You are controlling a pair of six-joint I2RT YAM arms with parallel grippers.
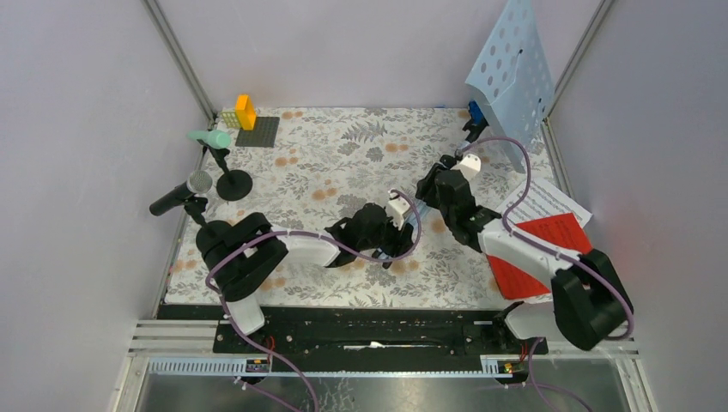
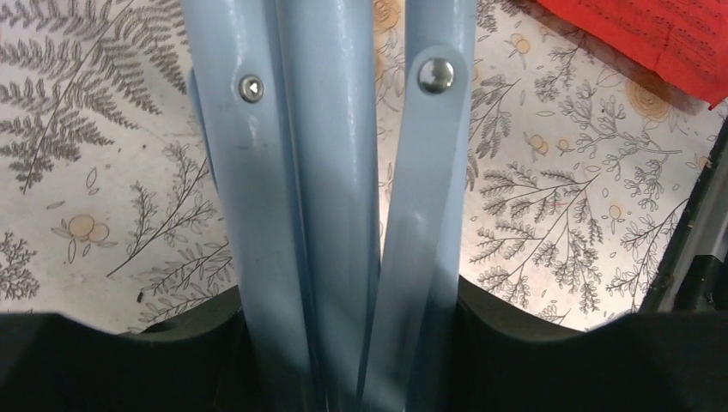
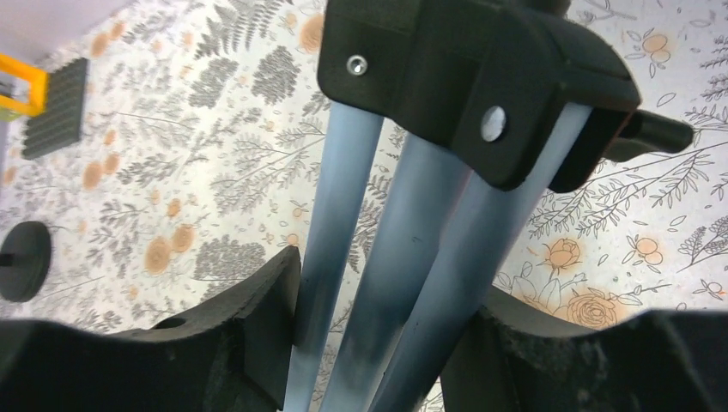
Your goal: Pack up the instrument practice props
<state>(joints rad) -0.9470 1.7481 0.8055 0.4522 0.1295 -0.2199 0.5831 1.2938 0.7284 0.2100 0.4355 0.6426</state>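
The table [image 1: 343,146] wears a flat, matte cloth printed with grey ferns and small orange blooms. It sits in a booth of plain pale walls with bare metal posts at the far corners. A black rail runs along the near edge at 6 o'clock, where my arms are bolted.

My left claw [image 2: 343,360] is about half closed. Its black fingers [image 2: 172,352] press on both sides of the folded legs [image 2: 326,172] of the music rack. The legs are smooth pale blue painted metal, flat strips beside a round tube, pinned with shiny rivets. My right claw [image 3: 378,343] stands at a similar width and clamps the same bundle just short of the blocky black plastic hub [image 3: 481,77] that gathers the legs.

From above, the music rack [image 1: 512,73] tilts at 1 o'clock. It is a thin pale blue panel punched with round holes.

A red sheet [image 1: 549,240] lies on a white sheet [image 1: 541,202] of printed music at 3 o'clock, partly under my right arm.

At 9 o'clock a black microphone [image 1: 176,197] with a silver mesh head and a mint-green microphone [image 1: 210,137] are each propped on a thin black holder. One holder ends in a round base [image 1: 233,184].

At 11 o'clock an orange brick [image 1: 245,112] stands by a grey studded plate [image 1: 257,130].
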